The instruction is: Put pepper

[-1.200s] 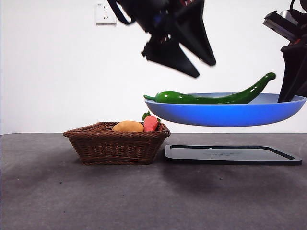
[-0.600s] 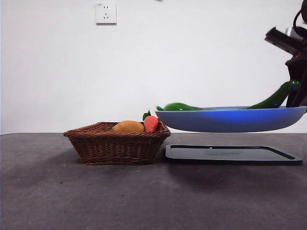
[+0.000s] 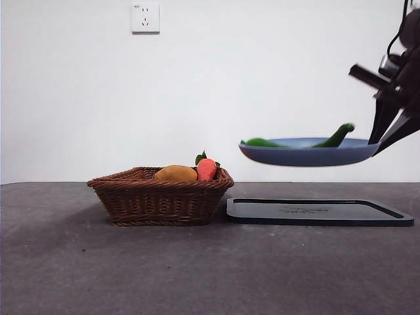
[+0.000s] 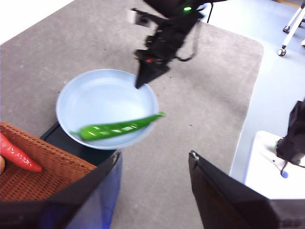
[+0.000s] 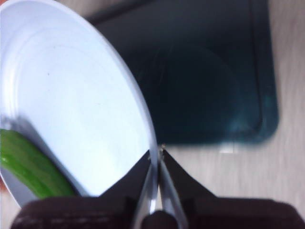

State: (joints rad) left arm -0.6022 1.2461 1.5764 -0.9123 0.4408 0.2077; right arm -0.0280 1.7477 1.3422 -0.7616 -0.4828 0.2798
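Observation:
The long dark-green pepper [image 3: 331, 140] lies in a blue plate [image 3: 305, 155] held in the air above the black tray [image 3: 319, 211]. It also shows in the left wrist view [image 4: 116, 127] and the right wrist view [image 5: 28, 164]. My right gripper [image 5: 156, 153] is shut on the plate's rim [image 5: 145, 124] and comes in from the right edge of the front view [image 3: 384, 128]. My left gripper [image 4: 152, 164] is open and empty, high above the table and out of the front view.
A brown wicker basket [image 3: 161, 197] stands left of the tray and holds a yellow-orange fruit [image 3: 175, 173] and a red-orange fruit with green leaves [image 3: 206, 168]. The basket's corner [image 4: 38, 171] shows in the left wrist view. A white wall with a socket [image 3: 145, 18] is behind.
The left arm has risen out of the front view. The plate with the pepper has moved away from the camera and looks smaller, still held over the tray.

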